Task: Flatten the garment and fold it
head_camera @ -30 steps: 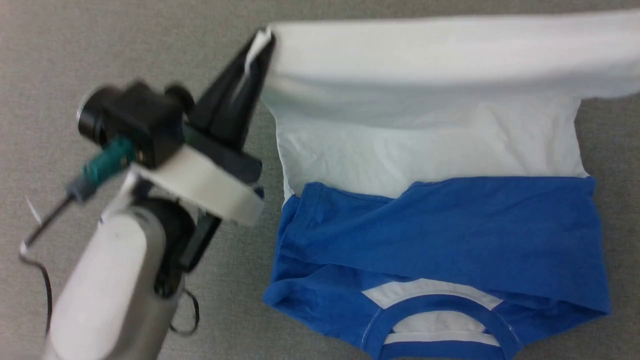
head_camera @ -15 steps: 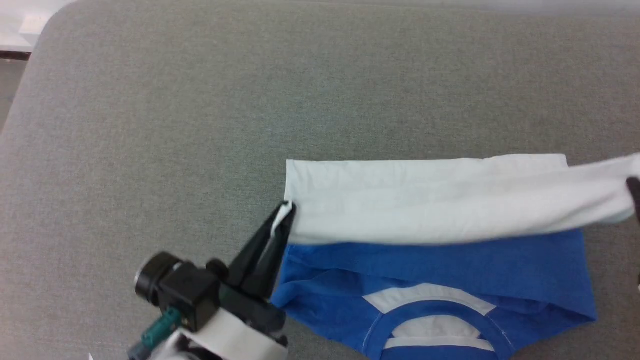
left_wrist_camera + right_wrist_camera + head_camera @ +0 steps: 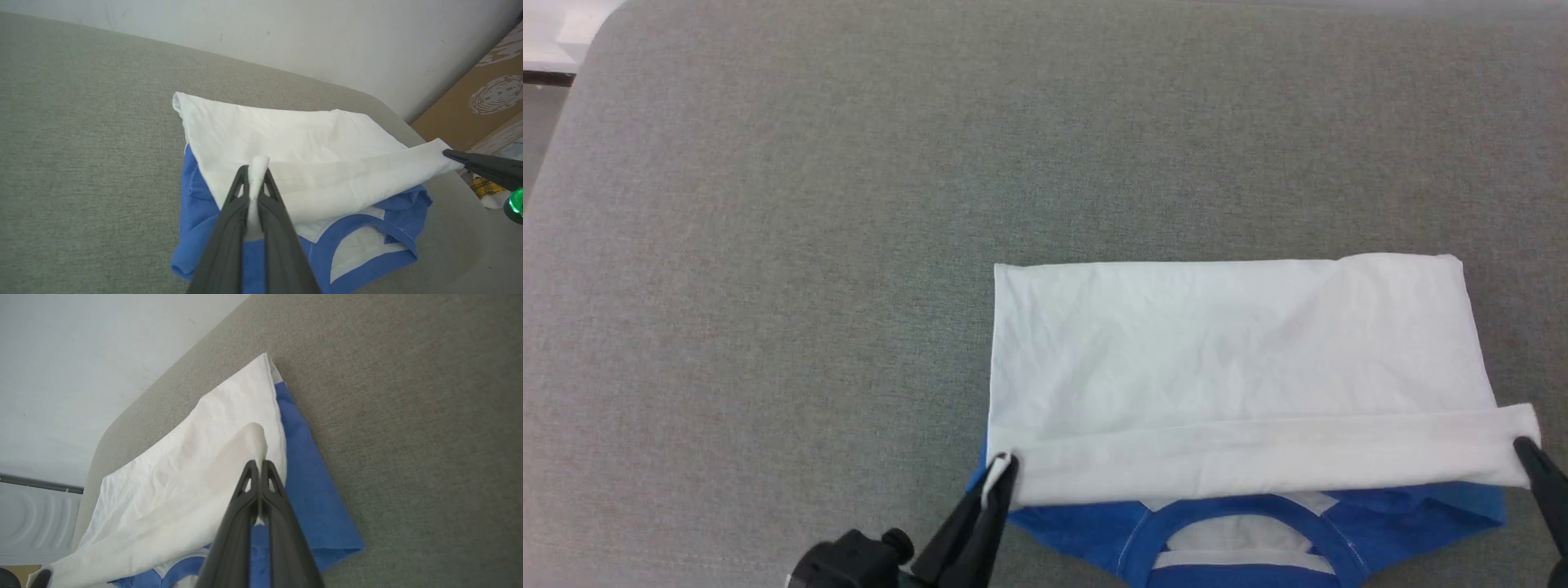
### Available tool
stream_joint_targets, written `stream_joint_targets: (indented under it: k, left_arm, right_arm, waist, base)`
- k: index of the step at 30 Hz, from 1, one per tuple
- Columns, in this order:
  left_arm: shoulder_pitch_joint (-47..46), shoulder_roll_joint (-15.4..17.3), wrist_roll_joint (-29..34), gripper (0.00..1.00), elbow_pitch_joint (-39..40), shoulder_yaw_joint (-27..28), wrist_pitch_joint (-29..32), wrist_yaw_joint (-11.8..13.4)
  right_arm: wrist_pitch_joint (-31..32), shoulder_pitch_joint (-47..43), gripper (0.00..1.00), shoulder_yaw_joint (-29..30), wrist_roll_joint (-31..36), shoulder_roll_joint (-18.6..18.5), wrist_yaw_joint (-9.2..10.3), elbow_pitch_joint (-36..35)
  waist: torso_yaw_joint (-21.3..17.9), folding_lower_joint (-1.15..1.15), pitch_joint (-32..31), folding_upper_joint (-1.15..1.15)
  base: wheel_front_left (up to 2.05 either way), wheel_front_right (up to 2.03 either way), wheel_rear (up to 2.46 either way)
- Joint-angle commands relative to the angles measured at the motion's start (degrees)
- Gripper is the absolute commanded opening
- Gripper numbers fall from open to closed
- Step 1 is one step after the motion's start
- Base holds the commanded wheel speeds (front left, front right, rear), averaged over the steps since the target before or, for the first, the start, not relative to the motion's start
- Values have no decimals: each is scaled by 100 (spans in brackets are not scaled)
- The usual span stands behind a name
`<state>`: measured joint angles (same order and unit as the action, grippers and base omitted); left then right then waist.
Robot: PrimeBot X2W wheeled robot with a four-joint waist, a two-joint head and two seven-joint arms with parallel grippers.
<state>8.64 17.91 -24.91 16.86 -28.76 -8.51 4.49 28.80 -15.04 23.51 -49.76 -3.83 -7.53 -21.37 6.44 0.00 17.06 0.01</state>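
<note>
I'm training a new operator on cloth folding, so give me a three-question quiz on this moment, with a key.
1. True or false: the left pincer is shut on a white corner of the garment.
2. What shows beyond the white hem on the robot's side? A) blue neck trim B) a zip C) a pocket
3. Fill in: the right pincer grips the hem's other corner, so the hem runs ____ the two pincers.
Key: 1 true; 2 A; 3 between.
</note>
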Motion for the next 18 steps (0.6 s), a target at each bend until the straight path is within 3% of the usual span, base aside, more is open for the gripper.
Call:
stream_joint_targets:
  k: [1,10,17,18]
  left_arm:
    - [19,-50,-64,0,-146,-64,21,-93]
    - [-123,-94,-381,0,-1200,-299,323,-429]
    - [-32,-52,-491,0,-1308,-241,218,-447]
    - [-9,-42,-504,18,-1319,-235,210,-444]
  right_arm:
    - [19,-66,0,-66,49,22,4,11]
    - [120,-107,0,-344,347,-38,4,330]
    - [213,-366,0,-373,328,-194,4,437]
    - [265,-420,9,-413,307,-236,4,450]
  waist:
    - [-17,0,25,-1]
    - [-109,0,27,-1]
    - [-129,0,33,-1]
    - [-132,0,28,-1]
  base:
    - [0,0,0]
    - [0,0,0]
    - [0,0,0]
    - [0,0,0]
